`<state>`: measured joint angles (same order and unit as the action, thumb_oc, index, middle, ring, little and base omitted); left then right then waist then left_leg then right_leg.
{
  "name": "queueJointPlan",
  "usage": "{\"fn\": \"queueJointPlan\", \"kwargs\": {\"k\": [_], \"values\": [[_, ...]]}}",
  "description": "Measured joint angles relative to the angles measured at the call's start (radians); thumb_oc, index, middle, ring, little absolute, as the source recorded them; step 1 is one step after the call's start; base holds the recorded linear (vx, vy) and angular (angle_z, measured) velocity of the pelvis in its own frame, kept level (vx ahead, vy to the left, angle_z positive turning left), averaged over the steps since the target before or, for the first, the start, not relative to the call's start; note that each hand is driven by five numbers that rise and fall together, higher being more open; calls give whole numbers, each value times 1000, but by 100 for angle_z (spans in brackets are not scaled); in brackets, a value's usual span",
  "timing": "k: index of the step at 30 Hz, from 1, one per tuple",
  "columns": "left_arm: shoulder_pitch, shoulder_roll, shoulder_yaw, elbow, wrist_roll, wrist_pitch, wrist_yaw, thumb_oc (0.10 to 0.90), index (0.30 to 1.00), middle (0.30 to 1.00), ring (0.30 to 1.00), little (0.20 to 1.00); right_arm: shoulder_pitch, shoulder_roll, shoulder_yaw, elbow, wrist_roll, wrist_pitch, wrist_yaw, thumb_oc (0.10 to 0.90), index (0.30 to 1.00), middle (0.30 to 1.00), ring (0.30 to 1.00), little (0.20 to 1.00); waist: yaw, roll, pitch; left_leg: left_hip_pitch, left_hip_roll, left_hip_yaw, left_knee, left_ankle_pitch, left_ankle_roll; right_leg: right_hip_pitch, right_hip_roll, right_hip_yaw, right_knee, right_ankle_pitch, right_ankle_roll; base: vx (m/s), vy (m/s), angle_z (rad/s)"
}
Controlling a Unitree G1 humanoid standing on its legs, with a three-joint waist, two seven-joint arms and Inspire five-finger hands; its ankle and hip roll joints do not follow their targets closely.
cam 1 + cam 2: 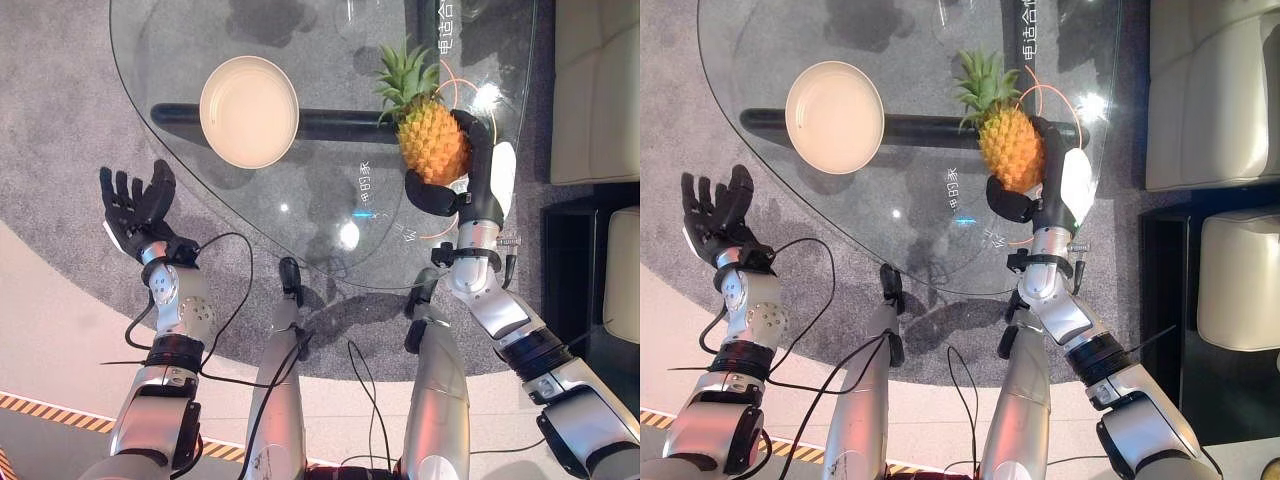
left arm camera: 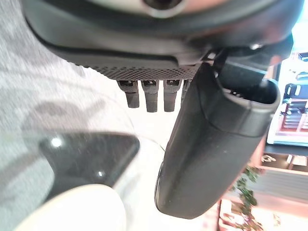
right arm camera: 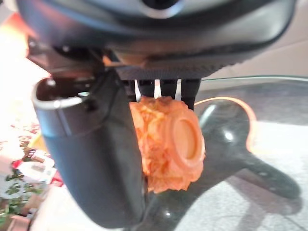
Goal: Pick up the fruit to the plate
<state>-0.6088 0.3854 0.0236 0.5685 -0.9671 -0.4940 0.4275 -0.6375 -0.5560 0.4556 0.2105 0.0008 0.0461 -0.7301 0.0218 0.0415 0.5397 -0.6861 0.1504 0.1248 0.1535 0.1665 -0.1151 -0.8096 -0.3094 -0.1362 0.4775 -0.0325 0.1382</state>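
Orange pineapple (image 1: 432,137) — green crown — clasped in right hand (image 1: 478,170).

Glossy clear glass table (image 1: 330,215); smooth matt cream plate (image 1: 249,110); rough, knobbly orange pineapple (image 1: 432,140); grey fibrous carpet (image 1: 60,130).

Pineapple (image 1: 432,137) in right hand (image 1: 478,175)

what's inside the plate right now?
Nothing: the plate sits bare on the glass table. The pineapple is off to its right, gripped by the right hand. What lies under the plate is covered.
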Motion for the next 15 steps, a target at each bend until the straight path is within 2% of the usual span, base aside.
{"fn": "queueJointPlan", "kwargs": {"k": [8,15], "values": [[-3,-31,-20,-162,46,8,-51,800,900,900,900,900,-10,5,-20,-28,-44,-23,25,100,300,300,300,200,1,0,0,1,2,0,0,0,0,0,2,0,0,0,0,-3,-4,0],[-12,-35,-78,-241,70,98,-153,800,900,900,900,900,-19,5,-39,-39,-86,-36,56,100,300,300,300,200,2,0,0,0,2,0,-8,0,0,2,3,-3,-10,2,2,0,0,0]]}}
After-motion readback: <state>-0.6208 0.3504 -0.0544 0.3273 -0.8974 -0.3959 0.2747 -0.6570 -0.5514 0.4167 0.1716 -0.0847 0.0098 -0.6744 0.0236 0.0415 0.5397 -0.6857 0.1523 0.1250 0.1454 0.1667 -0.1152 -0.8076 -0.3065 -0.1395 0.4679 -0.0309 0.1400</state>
